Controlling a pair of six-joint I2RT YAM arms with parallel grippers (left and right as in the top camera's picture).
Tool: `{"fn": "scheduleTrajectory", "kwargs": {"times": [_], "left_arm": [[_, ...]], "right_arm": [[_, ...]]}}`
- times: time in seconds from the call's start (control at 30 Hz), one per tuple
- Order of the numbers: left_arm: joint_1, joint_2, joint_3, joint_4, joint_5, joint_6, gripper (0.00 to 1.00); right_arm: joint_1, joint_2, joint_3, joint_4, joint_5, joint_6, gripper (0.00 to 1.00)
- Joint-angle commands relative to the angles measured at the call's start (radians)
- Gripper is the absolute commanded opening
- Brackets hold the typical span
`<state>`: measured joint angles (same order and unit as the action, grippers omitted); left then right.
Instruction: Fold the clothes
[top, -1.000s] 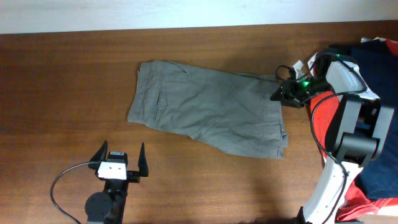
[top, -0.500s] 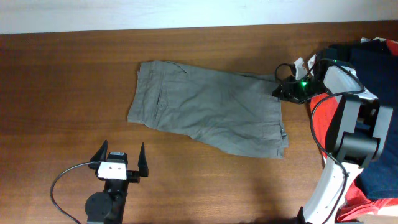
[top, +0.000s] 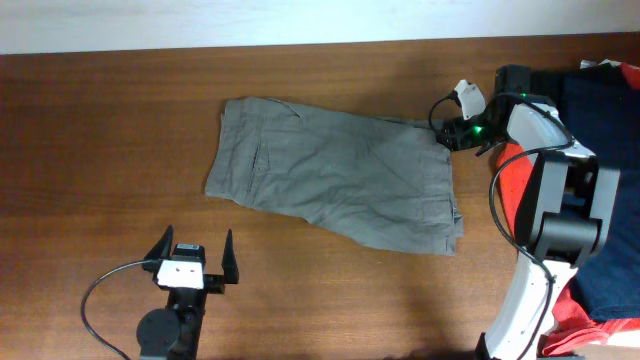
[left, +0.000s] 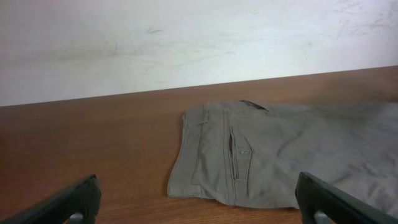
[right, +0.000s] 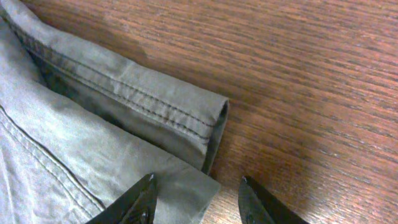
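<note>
The left fingers (top: 197, 240) stand spread wide and empty near the front edge of the surface (top: 100, 130), well apart from the shorts (top: 335, 175). The shorts lie flat mid-surface. Their long axis runs left to right, dipping toward the right, with the pocket end left and the stitched hem right. The left wrist view crops their right part. The right fingers (right: 196, 200), bases cropped, stand partly open astride the hem corner, gripping nothing.
</note>
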<state>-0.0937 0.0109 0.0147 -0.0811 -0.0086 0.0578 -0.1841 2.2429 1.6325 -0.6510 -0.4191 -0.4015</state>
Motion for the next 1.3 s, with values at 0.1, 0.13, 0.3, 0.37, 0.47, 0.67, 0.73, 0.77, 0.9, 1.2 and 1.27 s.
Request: {"fn": "scheduleTrajectory", "kwargs": {"times": [0.1,0.13,0.3,0.37,0.47,0.67,0.73,0.77,0.9,1.2,1.27], "left_arm": [[-0.005,-0.005,-0.006,-0.002,-0.003,0.012,1.0],[-0.005,-0.005,-0.006,-0.002,-0.003,0.012,1.0],[-0.005,-0.005,-0.006,-0.002,-0.003,0.012,1.0],[-0.005,-0.005,-0.006,-0.002,-0.003,0.012,1.0],[-0.005,-0.005,-0.006,-0.002,-0.003,0.012,1.0],[-0.005,-0.005,-0.006,-0.002,-0.003,0.012,1.0],[-0.005,-0.005,-0.006,-0.002,-0.003,0.012,1.0],[-0.005,-0.005,-0.006,-0.002,-0.003,0.012,1.0],[-0.005,-0.005,-0.006,-0.002,-0.003,0.012,1.0],[-0.005,-0.005,-0.006,-0.002,-0.003,0.012,1.0],[-0.005,-0.005,-0.006,-0.002,-0.003,0.012,1.0]], "right_arm": [[0.032,-0.005,0.0,0.036,0.013,-0.119,0.46],[0.039,-0.002,0.0,0.045,0.012,-0.125,0.46],[0.047,0.006,0.0,0.048,0.119,-0.145,0.45],[0.047,0.006,0.0,0.058,0.132,-0.145,0.31],[0.048,0.006,0.0,0.054,0.098,-0.145,0.18],[0.047,-0.05,0.055,-0.01,0.055,-0.14,0.04],[0.047,-0.119,0.064,-0.048,0.045,-0.105,0.04],[0.047,-0.141,0.064,-0.075,0.028,-0.076,0.04],[0.101,-0.142,0.058,-0.281,-0.033,-0.061,0.04],[0.263,-0.142,-0.013,-0.266,0.29,-0.001,0.05],[0.262,-0.142,-0.013,-0.208,0.293,-0.001,0.13]]}}
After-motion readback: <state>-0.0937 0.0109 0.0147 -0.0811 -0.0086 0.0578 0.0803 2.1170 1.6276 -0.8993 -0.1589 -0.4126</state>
